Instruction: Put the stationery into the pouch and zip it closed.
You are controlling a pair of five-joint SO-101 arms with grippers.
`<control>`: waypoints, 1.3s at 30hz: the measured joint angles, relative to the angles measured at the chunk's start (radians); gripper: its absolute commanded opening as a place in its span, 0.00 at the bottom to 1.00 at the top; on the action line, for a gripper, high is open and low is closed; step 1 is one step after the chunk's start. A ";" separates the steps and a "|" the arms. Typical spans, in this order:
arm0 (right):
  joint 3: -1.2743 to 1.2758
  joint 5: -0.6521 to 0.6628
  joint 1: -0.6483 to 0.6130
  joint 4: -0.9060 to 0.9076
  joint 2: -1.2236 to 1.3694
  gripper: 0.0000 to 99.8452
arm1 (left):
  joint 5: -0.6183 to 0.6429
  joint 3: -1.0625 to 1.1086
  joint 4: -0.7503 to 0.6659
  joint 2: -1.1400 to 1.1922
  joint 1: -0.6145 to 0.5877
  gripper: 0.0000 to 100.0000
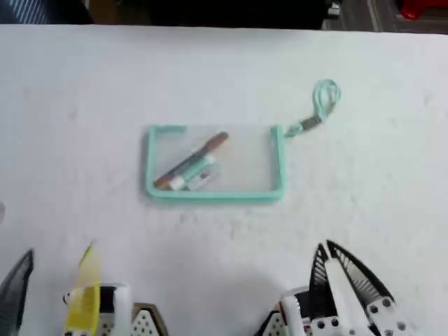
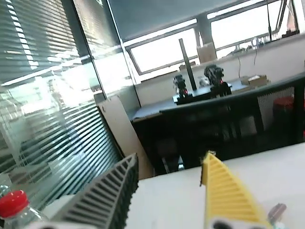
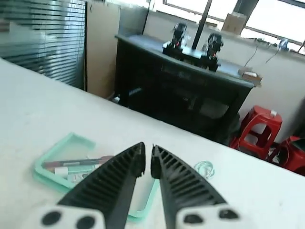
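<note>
Both the left hand (image 1: 59, 253) and the right hand (image 1: 326, 246) are sitting at the white desk's (image 1: 84, 105) near edge, well apart from the flat clear-plastic pouch (image 1: 245, 164), mint-green-rimmed, lying mid-desk with a brown-tipped pencil and other stationery (image 1: 190, 166) inside. The left, fingers ridged yellow and grey, is gaping wide; the right, ridged black, is nearly closed, empty. A looped mint cord (image 1: 324, 96) is trailing from the pouch's corner; its zip is hard to make out.
</note>
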 measured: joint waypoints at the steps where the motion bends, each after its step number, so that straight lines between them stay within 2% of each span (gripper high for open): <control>1: 0.015 0.002 0.000 -0.002 0.000 0.02 | 0.000 0.032 0.000 0.000 0.000 0.24; 5: 0.138 0.005 -0.002 -0.135 -0.003 0.02 | 0.000 0.192 -0.025 0.000 -0.002 0.24; 14: 0.577 0.008 0.000 -0.557 -0.003 0.02 | 0.000 0.806 -0.315 0.002 -0.006 0.24; 21: 0.961 0.008 0.000 -0.838 -0.003 0.02 | 0.000 1.155 -0.486 0.003 -0.006 0.24; 27: 1.261 0.014 0.000 -0.970 -0.003 0.02 | 0.000 1.415 -0.618 0.021 -0.006 0.24; 32: 1.326 0.015 0.043 -0.977 0.002 0.02 | 0.000 1.432 -0.600 0.021 -0.006 0.23; 39: 1.329 0.014 0.164 -0.862 0.000 0.02 | 0.000 1.432 -0.428 0.021 -0.006 0.24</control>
